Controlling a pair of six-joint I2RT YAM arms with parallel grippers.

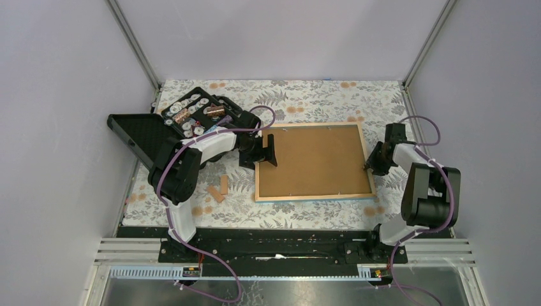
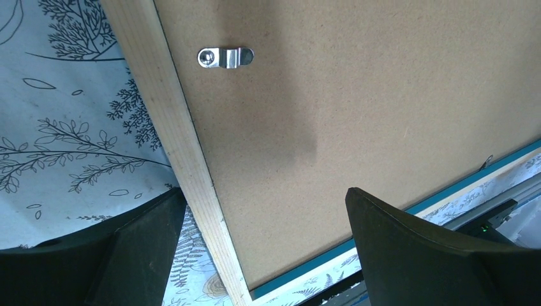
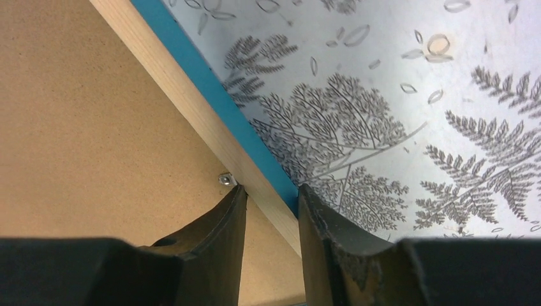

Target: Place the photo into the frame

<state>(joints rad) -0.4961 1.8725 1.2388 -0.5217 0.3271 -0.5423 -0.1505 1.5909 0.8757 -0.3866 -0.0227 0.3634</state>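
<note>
The frame [image 1: 314, 198] lies face down on the floral cloth, light wood rim up, with the brown backing board [image 1: 312, 159] inside it. The photo is hidden. My left gripper [image 1: 268, 153] is open over the frame's left rim [image 2: 172, 127], one finger outside it and one above the board [image 2: 357, 95]; a metal turn clip [image 2: 224, 57] lies ahead. My right gripper [image 1: 369, 167] pinches the frame's right rim [image 3: 191, 105], its jaws close together [image 3: 271, 191]: one finger on the board by a small clip [image 3: 226, 180], the other on the blue outer edge.
An open black case of small parts [image 1: 194, 115] stands at the back left, its lid [image 1: 137, 137] raised leftward. Small wooden pieces [image 1: 220, 188] lie left of the frame. Grey walls close in on three sides.
</note>
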